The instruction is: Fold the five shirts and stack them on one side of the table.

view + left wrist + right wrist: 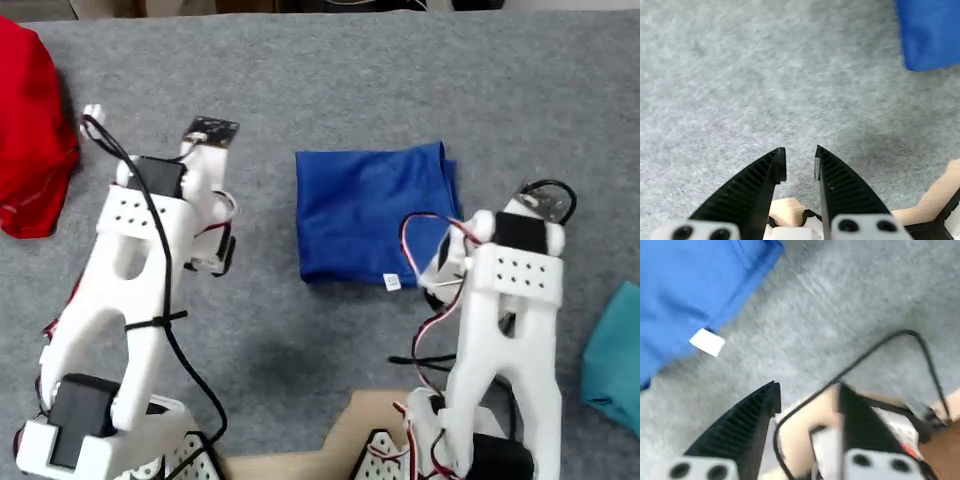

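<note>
Three shirts in sight: blue shirt [372, 212] folded at the middle of the desk [300, 80], red shirt [30, 140] and teal shirt [615, 360] at opposite edges. Both empty: left fingers [750, 190] slightly parted, right fingers [740, 430] released. Risk: pinching only the top layer would likely undo the blue fold.

Two white plastic arms [130, 270] carry black motors [85, 415], looping red and black cables [865, 362], and black ribbed fingers [755, 185].

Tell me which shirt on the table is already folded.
The blue shirt, a flat rectangle in the middle. The red shirt at the left edge and the teal shirt at the right edge lie bunched up.
</note>
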`<state>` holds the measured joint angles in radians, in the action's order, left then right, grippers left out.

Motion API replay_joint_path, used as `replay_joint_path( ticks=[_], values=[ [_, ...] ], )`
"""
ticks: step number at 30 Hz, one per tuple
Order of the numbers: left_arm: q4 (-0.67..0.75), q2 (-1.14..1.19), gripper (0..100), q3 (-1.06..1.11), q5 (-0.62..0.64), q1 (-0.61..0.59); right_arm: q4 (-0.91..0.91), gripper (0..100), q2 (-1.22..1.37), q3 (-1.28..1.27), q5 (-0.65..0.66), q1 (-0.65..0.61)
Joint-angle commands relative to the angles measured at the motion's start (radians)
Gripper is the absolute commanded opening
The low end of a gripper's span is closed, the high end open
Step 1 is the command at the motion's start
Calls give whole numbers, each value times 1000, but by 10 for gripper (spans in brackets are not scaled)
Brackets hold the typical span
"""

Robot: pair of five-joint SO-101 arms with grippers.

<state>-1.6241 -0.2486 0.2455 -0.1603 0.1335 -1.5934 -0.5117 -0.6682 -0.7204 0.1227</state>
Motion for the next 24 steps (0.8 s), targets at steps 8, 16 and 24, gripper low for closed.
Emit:
replay_joint_path(
  ticks=[8,16,24],
  values=[
    [-5,-30,111,-5,-2,-17,354,274,229,-53,-219,-61],
    [-6,-30,111,-8,26,44,569,274,412,-53,-284,-61],
    [-8,-30,111,-8,74,150,629,272,423,-13,-288,-59]
  ],
)
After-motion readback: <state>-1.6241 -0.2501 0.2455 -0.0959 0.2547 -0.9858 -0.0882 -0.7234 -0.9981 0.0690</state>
